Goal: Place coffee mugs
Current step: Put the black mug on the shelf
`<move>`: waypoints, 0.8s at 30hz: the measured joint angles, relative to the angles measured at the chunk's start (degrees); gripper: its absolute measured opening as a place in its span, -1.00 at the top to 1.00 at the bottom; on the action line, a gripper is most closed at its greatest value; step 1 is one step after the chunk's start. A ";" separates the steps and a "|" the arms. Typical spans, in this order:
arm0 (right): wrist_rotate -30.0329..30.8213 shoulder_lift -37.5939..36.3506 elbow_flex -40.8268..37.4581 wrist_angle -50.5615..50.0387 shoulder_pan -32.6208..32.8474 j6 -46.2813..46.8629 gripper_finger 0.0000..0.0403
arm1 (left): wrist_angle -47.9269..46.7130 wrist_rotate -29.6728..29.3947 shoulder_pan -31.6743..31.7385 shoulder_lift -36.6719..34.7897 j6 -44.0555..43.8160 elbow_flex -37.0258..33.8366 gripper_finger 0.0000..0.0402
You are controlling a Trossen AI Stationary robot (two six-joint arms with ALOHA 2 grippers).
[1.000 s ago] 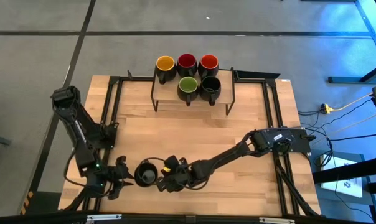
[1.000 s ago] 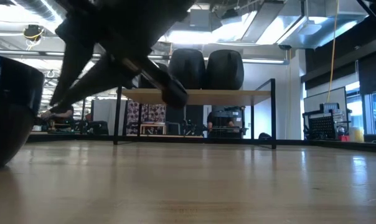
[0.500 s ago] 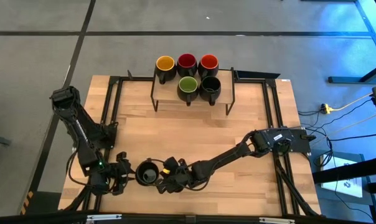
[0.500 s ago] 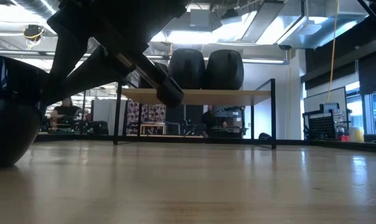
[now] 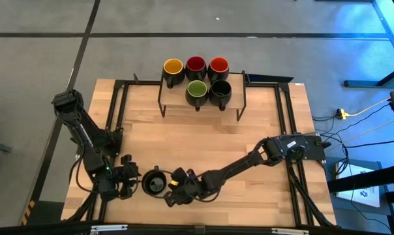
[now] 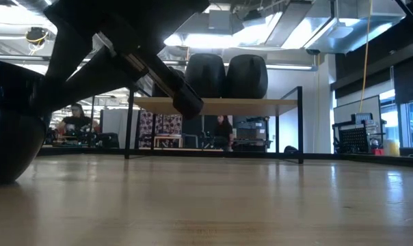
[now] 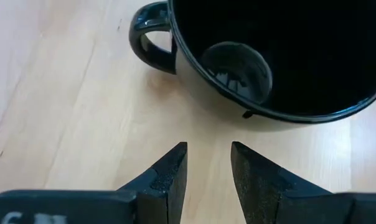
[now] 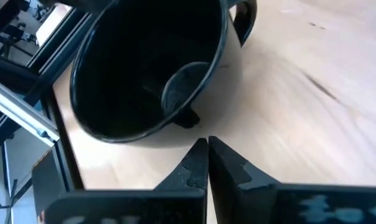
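High view: black mug (image 5: 154,183) upright on counter (image 5: 203,140), lower left of frame, between left tool (image 5: 123,185) (narrow gap, empty) and right tool (image 5: 173,194) (fingers together, empty). Likely rigid, glazed, slippery, breakable. Best hold: rim wall or handle (image 7: 149,37).

- Grey floor (image 5: 40,59) with dark seams surrounds the wooden worktop (image 5: 203,140).
- Ceiling lights (image 6: 213,39) glow overhead.
- Windows (image 6: 411,119) at right.
- People (image 6: 223,131) stand far back.
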 joint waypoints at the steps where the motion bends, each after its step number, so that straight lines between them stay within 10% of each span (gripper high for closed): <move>1: 0.00 0.00 0.00 0.17 0.02 -0.02 1.00 | -0.03 -0.35 -0.02 0.00 -0.02 0.00 0.41; 24: -6.00 -0.04 0.38 -2.00 -0.18 -3.94 1.00 | 6.31 3.74 -2.57 -6.32 0.30 0.01 0.41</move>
